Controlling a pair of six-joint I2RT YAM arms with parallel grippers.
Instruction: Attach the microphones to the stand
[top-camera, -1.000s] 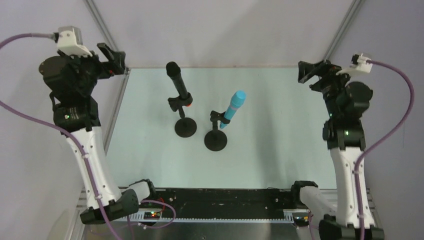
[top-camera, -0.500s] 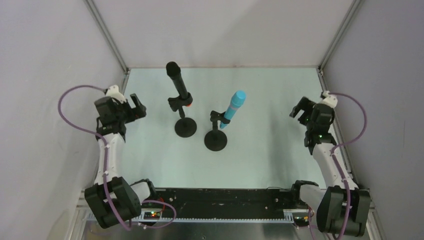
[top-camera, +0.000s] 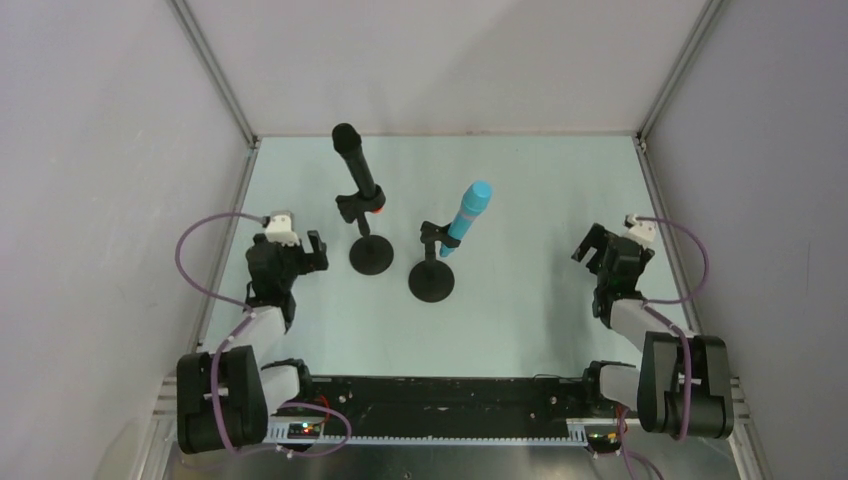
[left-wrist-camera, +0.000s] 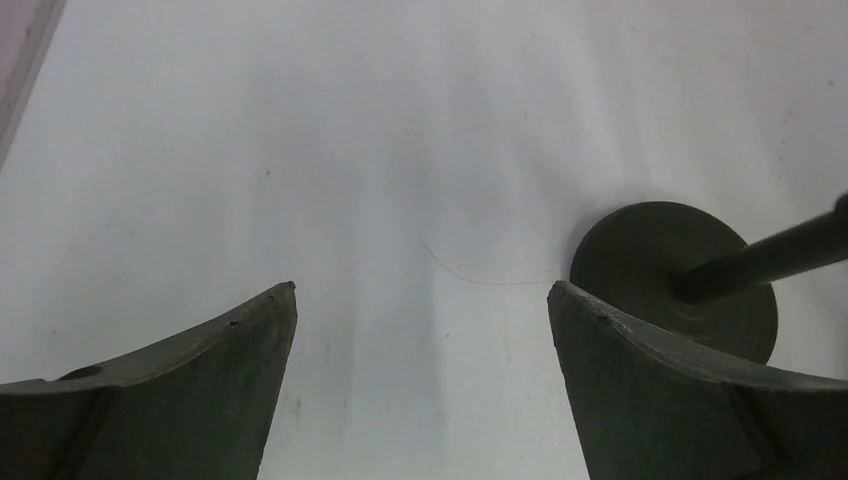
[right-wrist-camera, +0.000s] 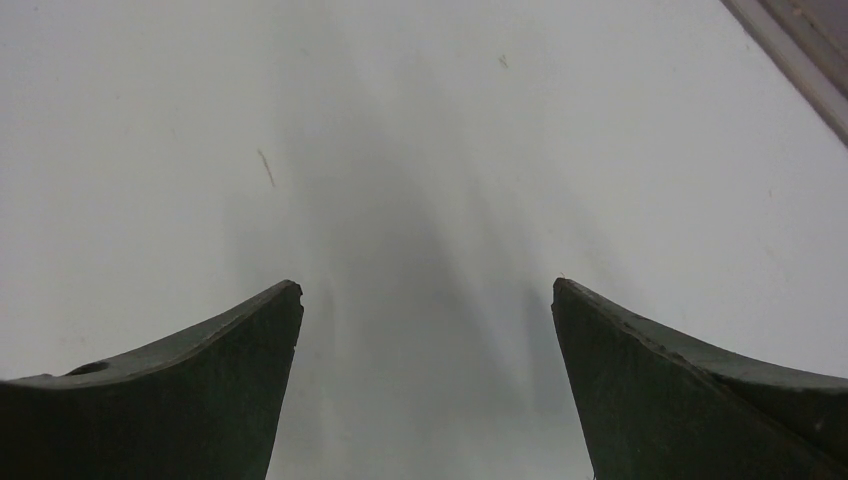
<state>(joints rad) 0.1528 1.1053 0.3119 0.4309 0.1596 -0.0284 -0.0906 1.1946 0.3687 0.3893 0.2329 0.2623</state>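
One black microphone (top-camera: 356, 170) in its stand (top-camera: 371, 254), turquoise microphone (top-camera: 468, 215) likewise — left gripper (left-wrist-camera: 421, 287) wide, right gripper (right-wrist-camera: 428, 283) wide.

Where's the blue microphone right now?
In the top view, the blue microphone sits clipped in the right-hand stand mid-table, just right of the black microphone.

Pale mint tabletop (top-camera: 540, 300), plain greyish walls (top-camera: 100, 150), aluminium corner posts (top-camera: 215, 75)

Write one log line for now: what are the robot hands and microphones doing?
left gripper: open, empty | right gripper: open, empty | black microphone: clipped in left stand | blue microphone: clipped in right stand
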